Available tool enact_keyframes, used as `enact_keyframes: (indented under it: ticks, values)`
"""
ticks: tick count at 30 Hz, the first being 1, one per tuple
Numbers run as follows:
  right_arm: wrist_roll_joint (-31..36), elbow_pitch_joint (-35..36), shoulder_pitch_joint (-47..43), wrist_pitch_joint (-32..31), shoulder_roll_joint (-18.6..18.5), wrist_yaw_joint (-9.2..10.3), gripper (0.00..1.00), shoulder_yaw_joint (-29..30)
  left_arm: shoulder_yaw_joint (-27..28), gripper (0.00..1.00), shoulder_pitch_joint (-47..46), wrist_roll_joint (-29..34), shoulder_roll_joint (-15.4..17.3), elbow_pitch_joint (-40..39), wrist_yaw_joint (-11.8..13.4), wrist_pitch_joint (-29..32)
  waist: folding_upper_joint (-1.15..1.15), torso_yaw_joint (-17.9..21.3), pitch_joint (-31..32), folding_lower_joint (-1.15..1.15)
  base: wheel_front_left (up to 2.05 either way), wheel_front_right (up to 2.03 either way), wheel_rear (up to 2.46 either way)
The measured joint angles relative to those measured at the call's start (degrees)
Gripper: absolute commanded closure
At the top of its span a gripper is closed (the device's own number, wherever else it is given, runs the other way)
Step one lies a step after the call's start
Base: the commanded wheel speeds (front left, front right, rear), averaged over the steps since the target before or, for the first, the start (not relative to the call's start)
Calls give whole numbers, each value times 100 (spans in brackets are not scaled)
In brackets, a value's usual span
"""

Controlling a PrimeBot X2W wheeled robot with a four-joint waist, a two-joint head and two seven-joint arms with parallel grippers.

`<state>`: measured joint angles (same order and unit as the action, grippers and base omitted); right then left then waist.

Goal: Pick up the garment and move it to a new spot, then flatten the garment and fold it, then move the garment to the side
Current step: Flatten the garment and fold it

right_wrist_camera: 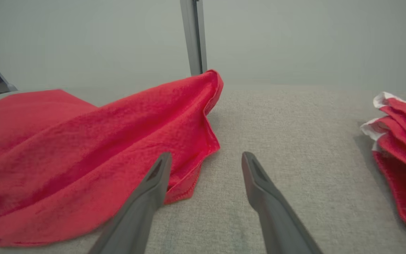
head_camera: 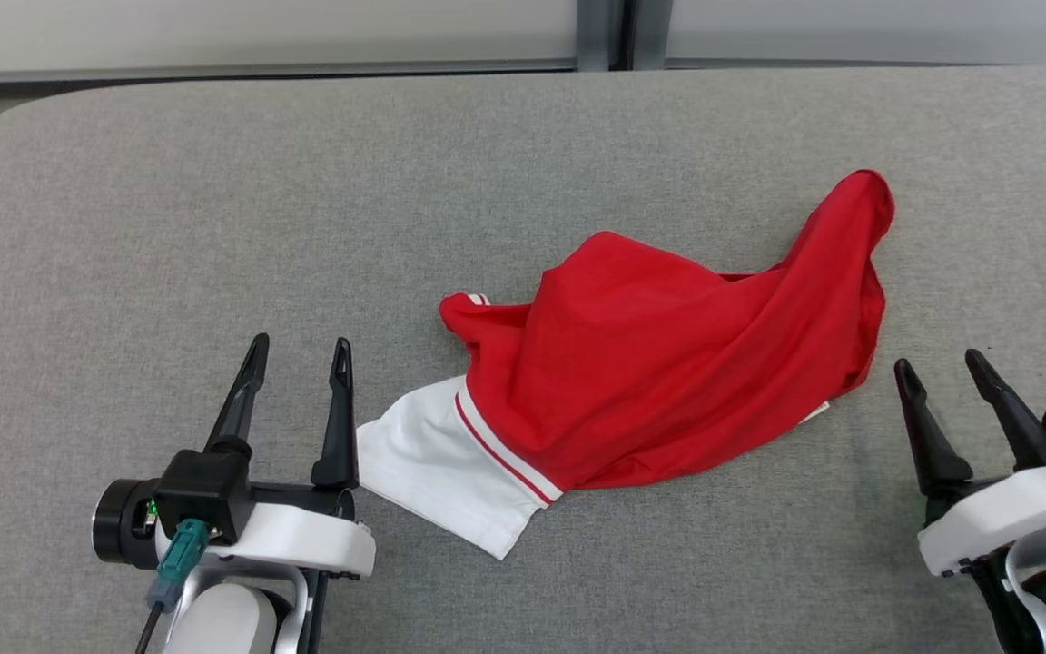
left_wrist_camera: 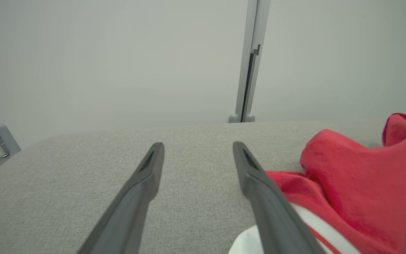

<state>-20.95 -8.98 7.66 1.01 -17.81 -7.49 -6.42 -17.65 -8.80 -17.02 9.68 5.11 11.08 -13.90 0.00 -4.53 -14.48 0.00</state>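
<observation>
A crumpled red garment (head_camera: 659, 363) with white, red-striped trim lies heaped on the grey table (head_camera: 214, 200).

No readable text, label, brand, number or sign on any surface in view.

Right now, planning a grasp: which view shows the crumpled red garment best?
Head view: the whole garment is in frame, red and white. Left wrist view catches one edge; right wrist view, red folds.
</observation>
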Motion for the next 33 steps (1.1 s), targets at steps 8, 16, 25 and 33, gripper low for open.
enact_keyframes:
  ticks: [8,16,25,33]
  values:
    - [-276,-1357,644,285,54,0,62,-588,16,0,-220,27,-109,140,-19,-76,0,-206,-382,0,0,0,0]
    - [-579,-1288,592,768,-109,0,100,-443,102,0,-221,45,-100,131,-19,-100,0,-112,-436,0,0,0,0]
    - [-624,-131,13,753,-258,0,100,278,153,0,-220,83,-70,77,-15,-108,0,75,-464,0,0,0,0]
    - [-510,876,-354,346,-90,-1,100,808,159,0,-222,92,-67,48,-15,-109,0,139,-527,0,0,0,0]
